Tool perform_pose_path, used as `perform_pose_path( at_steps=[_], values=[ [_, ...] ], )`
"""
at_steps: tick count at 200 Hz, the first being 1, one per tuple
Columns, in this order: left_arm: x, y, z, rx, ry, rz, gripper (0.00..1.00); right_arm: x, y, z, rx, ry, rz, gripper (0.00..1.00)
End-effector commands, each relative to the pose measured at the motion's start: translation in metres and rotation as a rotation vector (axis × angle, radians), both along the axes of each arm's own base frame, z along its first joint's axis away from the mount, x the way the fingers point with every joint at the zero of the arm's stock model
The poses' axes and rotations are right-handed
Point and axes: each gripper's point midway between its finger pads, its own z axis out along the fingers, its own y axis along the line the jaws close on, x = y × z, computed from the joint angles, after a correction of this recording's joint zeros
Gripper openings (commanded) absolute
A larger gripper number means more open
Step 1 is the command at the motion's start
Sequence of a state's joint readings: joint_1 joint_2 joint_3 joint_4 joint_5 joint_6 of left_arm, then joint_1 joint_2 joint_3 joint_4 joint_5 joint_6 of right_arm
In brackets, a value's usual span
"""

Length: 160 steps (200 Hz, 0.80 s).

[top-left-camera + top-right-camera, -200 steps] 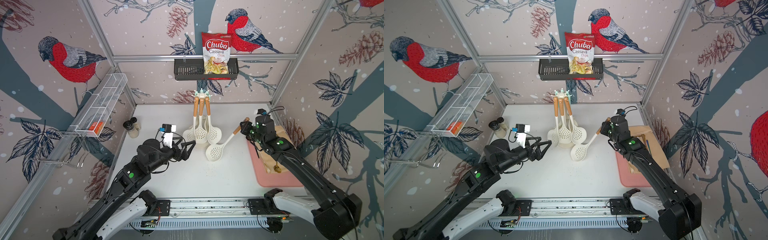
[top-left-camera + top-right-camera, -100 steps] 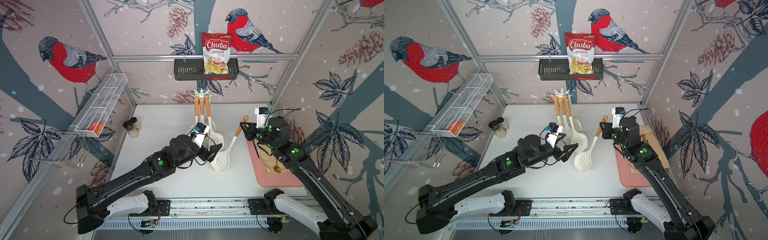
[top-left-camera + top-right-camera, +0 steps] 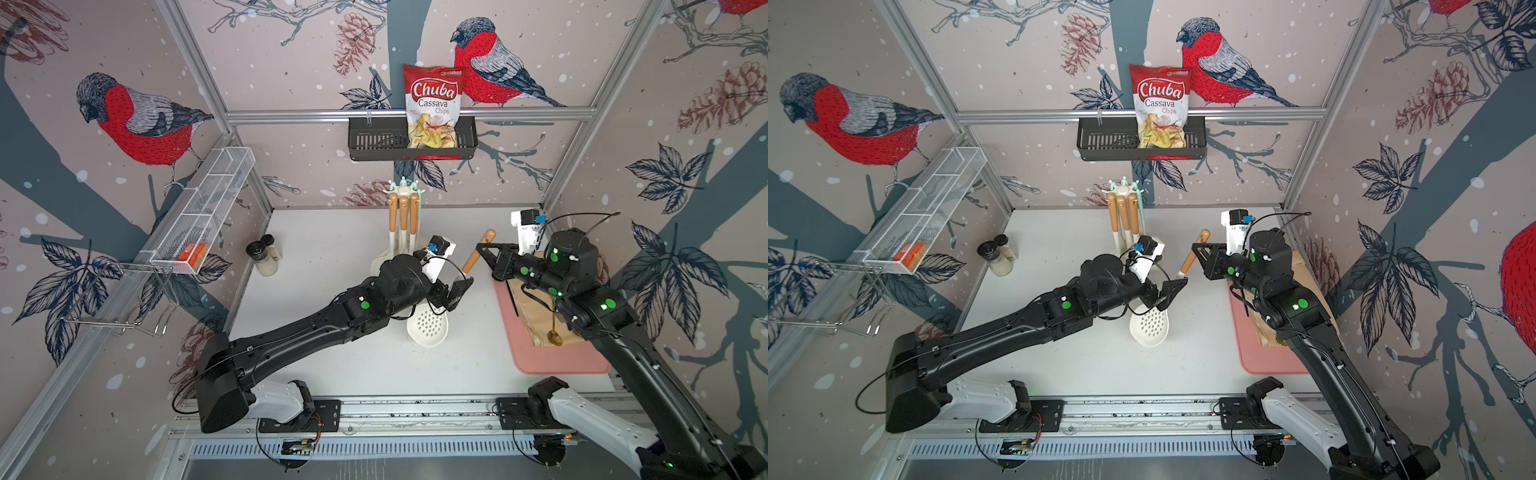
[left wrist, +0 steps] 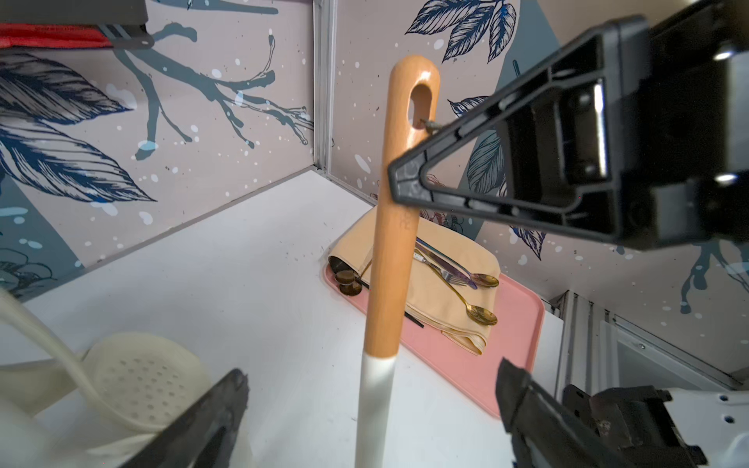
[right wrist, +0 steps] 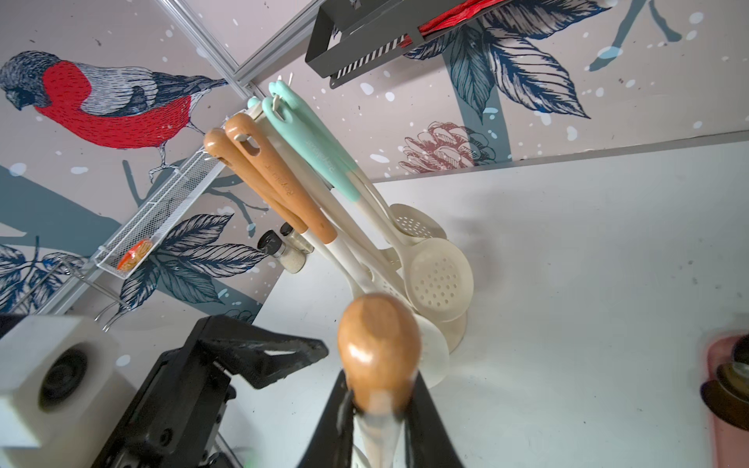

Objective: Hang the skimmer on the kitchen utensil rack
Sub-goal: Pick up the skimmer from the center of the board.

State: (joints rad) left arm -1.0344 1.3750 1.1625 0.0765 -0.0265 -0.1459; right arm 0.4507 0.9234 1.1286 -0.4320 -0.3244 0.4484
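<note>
The skimmer (image 3: 428, 328) has a cream perforated head, a white shaft and an orange-brown handle (image 4: 391, 243). It stands tilted in mid-table with its head low near the white tabletop. My right gripper (image 3: 483, 249) is shut on the handle's upper part, just below the hanging hole (image 5: 379, 401). My left gripper (image 3: 451, 291) is open, its fingers on either side of the white shaft without touching it (image 4: 373, 381). The kitchen utensil rack (image 3: 404, 192) stands at the back centre, cream-white, with several utensils hanging from its star top (image 5: 259, 111).
A pink tray (image 3: 552, 361) with a beige napkin and cutlery lies at the right under my right arm. Two shakers (image 3: 264, 259) stand at the back left. A black basket (image 3: 374, 143) with a chips bag hangs on the back wall, a white wire shelf (image 3: 208, 208) on the left wall.
My left arm has reached from the left across to the skimmer and its open jaws now straddle the shaft. My right gripper has risen, bringing the skimmer more upright.
</note>
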Motion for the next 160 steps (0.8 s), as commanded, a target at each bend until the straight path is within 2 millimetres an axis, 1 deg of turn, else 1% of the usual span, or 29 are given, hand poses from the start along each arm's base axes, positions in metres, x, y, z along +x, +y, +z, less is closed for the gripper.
perform_pose_path(
  at_steps=[1, 21, 38, 49, 58, 72, 82, 87, 101, 105, 109, 115, 119, 126, 131, 135, 143, 160],
  values=[
    [0.007, -0.012, 0.011, 0.010, -0.071, -0.010, 0.96, -0.010, 0.010, 0.015, 0.049, 0.001, 0.067, 0.00],
    [0.016, -0.017, 0.006, 0.048, -0.086, 0.012, 0.89, -0.015, 0.013, 0.023, 0.070, 0.001, 0.096, 0.00],
    [0.021, -0.022, 0.004, 0.076, -0.094, 0.016, 0.77, -0.019, 0.014, 0.028, 0.084, 0.006, 0.109, 0.00],
    [0.022, -0.023, 0.005, 0.077, -0.096, 0.015, 0.65, -0.020, 0.015, 0.030, 0.092, 0.008, 0.113, 0.00],
    [0.022, -0.023, 0.007, 0.071, -0.098, 0.018, 0.51, -0.020, 0.015, 0.029, 0.093, 0.012, 0.114, 0.00],
    [0.020, -0.022, 0.012, 0.059, -0.099, 0.017, 0.25, -0.019, 0.014, 0.029, 0.089, 0.012, 0.105, 0.00],
    [0.018, -0.020, 0.016, 0.052, -0.099, 0.016, 0.09, -0.018, 0.013, 0.031, 0.089, 0.004, 0.098, 0.00],
    [0.017, -0.019, 0.019, 0.048, -0.098, 0.015, 0.00, -0.018, 0.012, 0.033, 0.093, -0.003, 0.095, 0.00],
    [0.012, -0.014, 0.027, 0.029, -0.090, 0.009, 0.00, -0.019, 0.011, 0.042, 0.111, -0.033, 0.092, 0.00],
    [0.009, -0.013, 0.029, 0.023, -0.087, 0.003, 0.00, -0.019, 0.011, 0.046, 0.117, -0.048, 0.092, 0.06],
    [0.006, -0.011, 0.032, 0.014, -0.085, -0.001, 0.00, -0.020, 0.011, 0.050, 0.124, -0.065, 0.093, 0.16],
    [0.003, -0.007, 0.036, 0.000, -0.080, -0.004, 0.00, -0.021, 0.010, 0.056, 0.136, -0.093, 0.093, 0.37],
    [0.001, -0.004, 0.038, -0.011, -0.076, -0.007, 0.00, -0.022, 0.009, 0.061, 0.144, -0.113, 0.092, 0.49],
    [-0.004, 0.001, 0.043, -0.028, -0.071, -0.013, 0.00, -0.024, 0.008, 0.070, 0.158, -0.143, 0.092, 0.65],
    [-0.008, 0.005, 0.044, -0.036, -0.063, -0.018, 0.00, -0.025, 0.007, 0.076, 0.165, -0.164, 0.095, 0.73],
    [-0.011, 0.008, 0.045, -0.041, -0.060, -0.021, 0.00, -0.026, 0.008, 0.080, 0.169, -0.177, 0.100, 0.78],
    [-0.017, 0.014, 0.049, -0.058, -0.054, -0.035, 0.00, -0.029, 0.010, 0.089, 0.177, -0.201, 0.123, 0.83],
    [-0.028, 0.027, 0.049, -0.072, -0.037, -0.047, 0.00, -0.034, 0.017, 0.102, 0.187, -0.223, 0.180, 0.85]
  ],
)
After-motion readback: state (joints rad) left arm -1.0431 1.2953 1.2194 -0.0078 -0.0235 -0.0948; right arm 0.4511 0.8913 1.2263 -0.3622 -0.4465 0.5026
